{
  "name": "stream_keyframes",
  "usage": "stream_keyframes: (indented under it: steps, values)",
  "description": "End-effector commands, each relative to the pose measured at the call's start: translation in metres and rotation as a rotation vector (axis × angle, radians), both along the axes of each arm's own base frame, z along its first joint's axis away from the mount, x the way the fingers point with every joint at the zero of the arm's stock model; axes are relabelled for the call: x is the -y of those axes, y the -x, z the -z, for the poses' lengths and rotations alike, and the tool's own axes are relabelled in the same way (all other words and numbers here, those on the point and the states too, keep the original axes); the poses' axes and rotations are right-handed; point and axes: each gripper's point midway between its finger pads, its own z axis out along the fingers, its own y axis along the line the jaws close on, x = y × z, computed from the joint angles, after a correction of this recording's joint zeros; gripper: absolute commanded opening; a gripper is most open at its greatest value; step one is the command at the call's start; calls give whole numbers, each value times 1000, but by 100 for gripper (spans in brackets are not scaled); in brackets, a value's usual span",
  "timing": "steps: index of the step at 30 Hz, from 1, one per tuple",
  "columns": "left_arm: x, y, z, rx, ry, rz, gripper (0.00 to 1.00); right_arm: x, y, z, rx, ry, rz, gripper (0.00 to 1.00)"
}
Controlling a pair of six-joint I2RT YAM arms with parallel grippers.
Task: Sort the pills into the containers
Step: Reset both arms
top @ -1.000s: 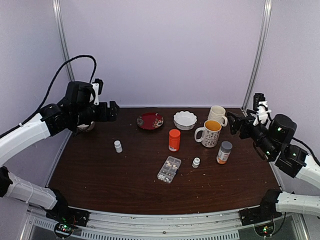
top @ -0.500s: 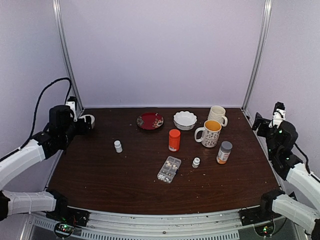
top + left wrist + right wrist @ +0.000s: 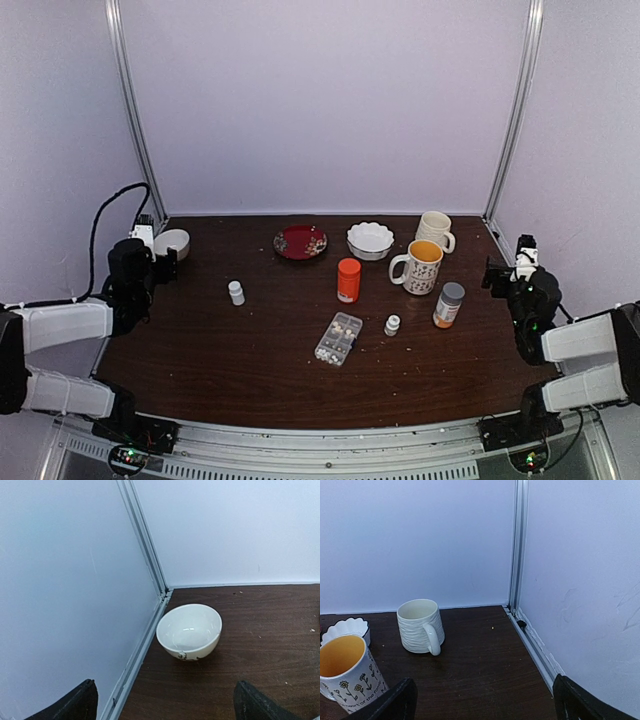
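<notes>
Both arms have drawn back, your left tool (image 3: 162, 264) and right tool (image 3: 497, 276) wide, empty; those tiny pills (image 3: 345, 323) look light, slippery; pinch across their edges.

Just ahead of your left tool (image 3: 167, 707) sits a plain white bowl (image 3: 190, 632), in the counter's (image 3: 280, 645) far corner. Ahead of your right tool (image 3: 485, 705) stands a ribbed white mug (image 3: 419, 626). Left of it are a flower-printed mug (image 3: 347, 672) with a yellow inside and a scalloped white bowl (image 3: 345, 629). Between both tools: a red plate (image 3: 300, 242), an orange bottle (image 3: 348, 280), a grey-capped bottle (image 3: 449, 305).
</notes>
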Motion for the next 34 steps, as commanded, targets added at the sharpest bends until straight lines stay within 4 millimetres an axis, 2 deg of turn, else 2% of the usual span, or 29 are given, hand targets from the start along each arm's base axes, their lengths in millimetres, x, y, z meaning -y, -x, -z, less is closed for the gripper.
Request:
stream_keyframes:
  steps: [1,3,5,9,14,16,19,34]
  values:
    - [-23,-7,-25,126,6,-41,98,-2,-10,-11,99,-4,-18,99]
    - [-31,-6,-18,109,-14,-55,97,-2,-21,-14,100,-6,-10,100]
    - [-37,-6,-12,112,-25,-61,98,-2,-34,-3,-7,-1,-7,100]
    - [-41,-15,4,120,-12,-13,97,6,-32,-3,10,-29,27,100]
    - [-47,-18,20,175,20,20,98,6,-32,-4,19,-25,24,100]
    - [-39,-24,26,124,29,73,97,5,-32,-4,16,-24,24,100]
    - [-28,-25,25,128,7,142,98,5,-32,-4,17,-25,24,100]
    - [-27,-26,24,134,5,149,97,5,-33,-4,15,-23,21,100]
